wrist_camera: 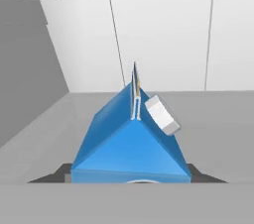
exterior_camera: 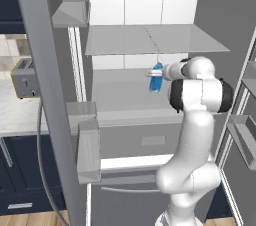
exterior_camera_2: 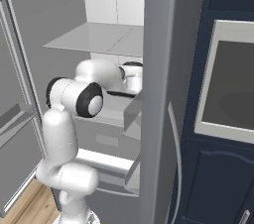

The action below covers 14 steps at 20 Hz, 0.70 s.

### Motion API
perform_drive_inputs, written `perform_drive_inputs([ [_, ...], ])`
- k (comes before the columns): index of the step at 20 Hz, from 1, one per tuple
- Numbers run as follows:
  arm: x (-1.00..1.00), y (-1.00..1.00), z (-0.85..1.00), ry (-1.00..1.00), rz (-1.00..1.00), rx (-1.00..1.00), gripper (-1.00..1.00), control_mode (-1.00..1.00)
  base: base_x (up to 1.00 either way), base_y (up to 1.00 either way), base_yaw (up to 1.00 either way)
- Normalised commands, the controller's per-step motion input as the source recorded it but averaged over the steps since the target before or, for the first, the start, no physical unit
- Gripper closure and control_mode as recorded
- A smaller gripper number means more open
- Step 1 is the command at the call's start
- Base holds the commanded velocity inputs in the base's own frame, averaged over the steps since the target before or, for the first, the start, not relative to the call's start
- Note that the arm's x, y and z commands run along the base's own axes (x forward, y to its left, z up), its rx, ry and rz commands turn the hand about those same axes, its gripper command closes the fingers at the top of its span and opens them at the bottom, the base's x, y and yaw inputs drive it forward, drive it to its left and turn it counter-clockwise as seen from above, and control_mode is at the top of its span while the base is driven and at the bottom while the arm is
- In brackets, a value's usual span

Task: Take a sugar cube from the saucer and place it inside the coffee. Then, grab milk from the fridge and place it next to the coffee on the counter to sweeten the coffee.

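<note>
The fridge (exterior_camera: pixel 115 95) stands open, and my arm reaches into its white interior. My gripper (exterior_camera: pixel 153 73) is shut on the milk (exterior_camera: pixel 156 79), a small blue carton held slightly tilted just above a grey shelf (exterior_camera: pixel 125 90). In the hand view the milk (wrist_camera: pixel 131 143) sits between my two dark fingertips (wrist_camera: pixel 60 173), its gabled top and white cap facing the camera, with the fridge back wall (wrist_camera: pixel 163 29) behind. A strip of the counter (exterior_camera: pixel 12 115) lies at the left. The coffee, saucer and sugar cube are out of view.
An upper fridge shelf (exterior_camera: pixel 150 40) hangs just above the hand. Open fridge doors with bins (exterior_camera: pixel 85 145) flank the arm on both sides (exterior_camera_2: pixel 158 94). A toaster (exterior_camera: pixel 25 77) stands on the counter. A built-in oven (exterior_camera_2: pixel 228 89) sits in navy cabinets at the right.
</note>
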Motion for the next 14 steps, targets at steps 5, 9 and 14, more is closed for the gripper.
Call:
perform_drive_inputs([
  [5, -1.0, 0.0, -0.14, 0.0, 0.0, -0.01, 1.0, -1.0, 0.0, 0.0, 0.0],
  [9, -1.0, -0.04, 0.91, 0.0, 0.0, -0.01, 1.0, -1.0, 0.0, 0.0, 0.0],
  [14, -0.9, 0.0, 1.0, 0.15, 0.0, -0.05, 1.0, -1.0, 0.0, 0.0, 0.0],
])
